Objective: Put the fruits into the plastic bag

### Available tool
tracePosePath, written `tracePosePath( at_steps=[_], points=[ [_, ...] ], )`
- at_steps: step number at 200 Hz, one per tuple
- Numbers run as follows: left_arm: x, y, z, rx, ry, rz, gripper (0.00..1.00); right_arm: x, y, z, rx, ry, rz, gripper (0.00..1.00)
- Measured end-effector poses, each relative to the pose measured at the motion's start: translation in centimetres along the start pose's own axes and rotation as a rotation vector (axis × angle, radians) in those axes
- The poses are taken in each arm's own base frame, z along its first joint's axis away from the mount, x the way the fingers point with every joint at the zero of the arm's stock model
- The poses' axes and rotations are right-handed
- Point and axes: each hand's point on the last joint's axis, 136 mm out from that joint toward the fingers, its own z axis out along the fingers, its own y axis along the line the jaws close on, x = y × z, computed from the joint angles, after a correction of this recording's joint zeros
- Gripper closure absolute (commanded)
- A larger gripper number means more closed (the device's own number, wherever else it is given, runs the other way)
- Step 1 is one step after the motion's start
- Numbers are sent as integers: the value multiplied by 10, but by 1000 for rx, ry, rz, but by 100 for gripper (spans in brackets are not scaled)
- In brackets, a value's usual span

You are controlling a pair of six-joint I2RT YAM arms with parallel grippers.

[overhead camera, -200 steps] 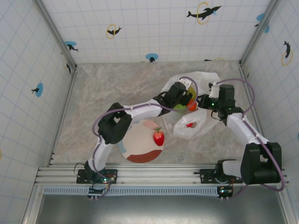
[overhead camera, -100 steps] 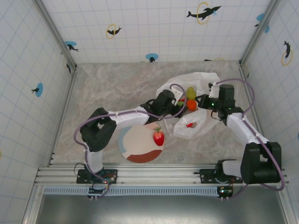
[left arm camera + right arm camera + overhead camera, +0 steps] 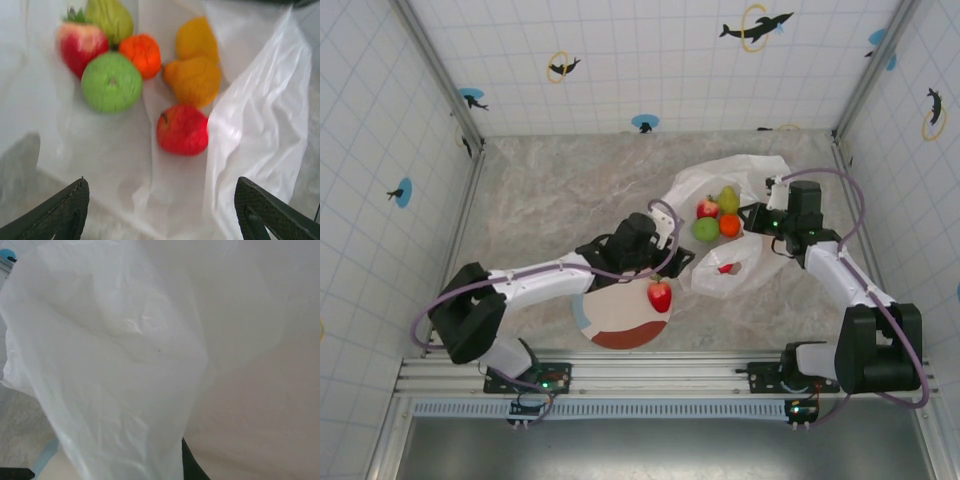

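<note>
One strawberry point(image 3: 660, 296) lies on the plate point(image 3: 610, 325), just toward the near edge of the table point(image 3: 550, 190) from the left gripper point(image 3: 672, 258) (fingers apart, empty), its stem pointing away. The right gripper point(image 3: 761, 216), closed on the bag point(image 3: 750, 170), is farther off; the other fruits point(image 3: 706, 229) sit inside.

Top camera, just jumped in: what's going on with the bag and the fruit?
The right gripper is shut on the right edge of the bag. The left gripper hangs open and empty between the plate and the bag's opening. A green apple, red apple, pear and orange sit together in the bag. One strawberry lies on the plate, not yet bagged.
</note>
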Motion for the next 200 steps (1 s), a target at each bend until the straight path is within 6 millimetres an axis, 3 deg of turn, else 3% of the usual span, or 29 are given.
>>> tracePosePath(
  at_steps=[53, 91, 200],
  points=[
    [56, 22, -26, -102, 119, -134, 12, -2, 1, 0, -3, -7, -4, 100],
    [88, 21, -28, -132, 191, -243, 10, -2, 0, 1, -5, -12, -7, 100],
    [111, 20, -12, -157, 242, -388, 15, 6, -4, 3, -1, 1, 2, 100]
  ],
)
